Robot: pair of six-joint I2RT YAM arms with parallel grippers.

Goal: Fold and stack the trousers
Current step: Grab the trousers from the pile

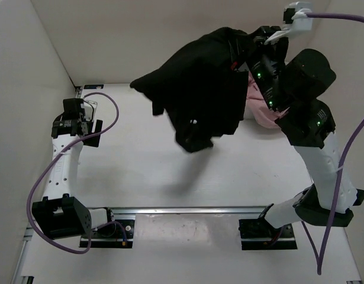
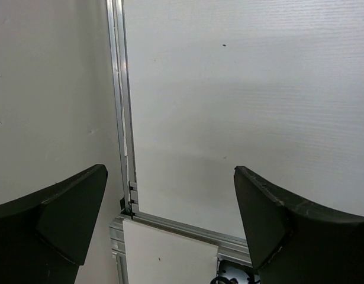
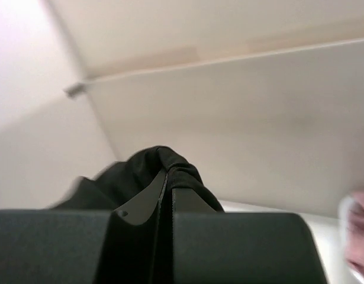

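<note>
Pink cloth [image 1: 258, 109] mostly hidden behind trousers [image 1: 199, 89] & right arm [image 1: 300, 77]; in right wrist view just a blur at the edge. Trousers' legs bunched, can't tell which is which.

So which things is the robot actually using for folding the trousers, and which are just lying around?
For the job: black trousers, hanging bunched from the right claw, which is shut on them; left claw, open and empty.
Just lying about: pink cloth behind the right arm; metal rail by the arm bases.
</note>
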